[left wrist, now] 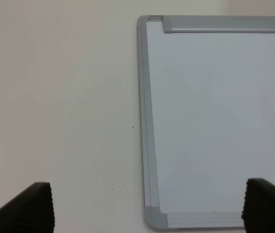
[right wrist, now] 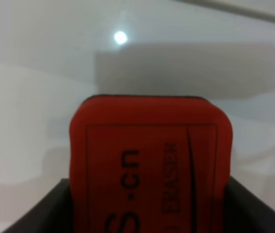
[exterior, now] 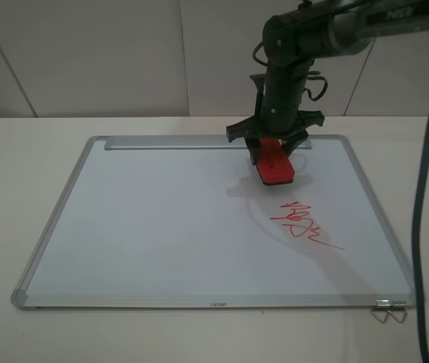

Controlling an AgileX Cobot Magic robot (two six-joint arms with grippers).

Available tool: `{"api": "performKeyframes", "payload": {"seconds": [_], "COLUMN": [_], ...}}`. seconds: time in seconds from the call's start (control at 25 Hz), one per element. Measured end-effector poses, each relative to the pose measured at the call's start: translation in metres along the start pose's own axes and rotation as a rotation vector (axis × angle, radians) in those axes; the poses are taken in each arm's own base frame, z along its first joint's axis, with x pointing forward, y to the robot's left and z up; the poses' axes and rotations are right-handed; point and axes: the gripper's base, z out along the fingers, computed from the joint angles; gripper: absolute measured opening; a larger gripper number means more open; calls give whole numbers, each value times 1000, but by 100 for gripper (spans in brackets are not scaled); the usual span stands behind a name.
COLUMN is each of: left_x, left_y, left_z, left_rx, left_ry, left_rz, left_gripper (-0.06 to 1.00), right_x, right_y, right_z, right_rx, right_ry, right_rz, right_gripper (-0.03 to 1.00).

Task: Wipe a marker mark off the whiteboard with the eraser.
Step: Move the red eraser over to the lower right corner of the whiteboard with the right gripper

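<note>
The whiteboard (exterior: 161, 227) lies flat on the table, its silver tray bar (exterior: 169, 142) along the far edge. My right gripper (exterior: 275, 155) is shut on the red eraser (exterior: 276, 166), which is tilted over the board's far right part and casts a shadow beside it. The right wrist view shows the eraser (right wrist: 149, 160) with its dark lettering between the fingers (right wrist: 40, 211). Some loopy, rounded red strokes show on the board; a faint curved shadow (exterior: 263, 223) lies by the eraser. My left gripper (left wrist: 147, 208) is open over the table beside the board's corner (left wrist: 154, 218).
A spiky red scribble with a long straight tail (exterior: 299, 221) sits on the board's right side, nearer than the eraser. A metal binder clip (exterior: 390, 311) lies at the board's near right corner. A grey cable (exterior: 424, 197) hangs down at the right edge.
</note>
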Motion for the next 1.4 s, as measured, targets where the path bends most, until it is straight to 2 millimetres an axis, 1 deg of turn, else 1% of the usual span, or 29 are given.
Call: {"api": "performKeyframes", "payload": {"seconds": [0.16, 0.32, 0.4, 0.48, 0.6, 0.72, 0.84, 0.96, 1.08, 1.16, 1.28, 1.4], "left_x": [0, 0, 0, 0, 0, 0, 0, 0, 0, 0, 0, 0], "left_y": [0, 0, 0, 0, 0, 0, 0, 0, 0, 0, 0, 0], "left_z": [0, 0, 0, 0, 0, 0, 0, 0, 0, 0, 0, 0], "left_rx": [0, 0, 0, 0, 0, 0, 0, 0, 0, 0, 0, 0], "left_ry": [0, 0, 0, 0, 0, 0, 0, 0, 0, 0, 0, 0], "left_rz": [0, 0, 0, 0, 0, 0, 0, 0, 0, 0, 0, 0], "left_gripper": [77, 77, 77, 77, 77, 77, 77, 77, 77, 77, 77, 77], "right_x": [1, -4, -8, -9, -5, 14, 38, 70, 100, 117, 135, 144], "right_y": [-3, -3, -12, -26, -46, -57, -73, -91, -104, -109, -109, -107], "right_z": [0, 0, 2, 3, 4, 6, 0, -8, -11, -7, 3, 12], "right_rx": [6, -9, 2, 28, 67, 77, 69, 61, 54, 49, 41, 29], "right_ry": [12, -39, -53, -37, 11, 60, 59, 45, 36, 39, 51, 50], "right_rz": [5, 7, 19, 36, 61, 73, 95, 136, 164, 173, 168, 176], "right_gripper": [51, 51, 51, 51, 51, 51, 51, 51, 51, 51, 51, 51]}}
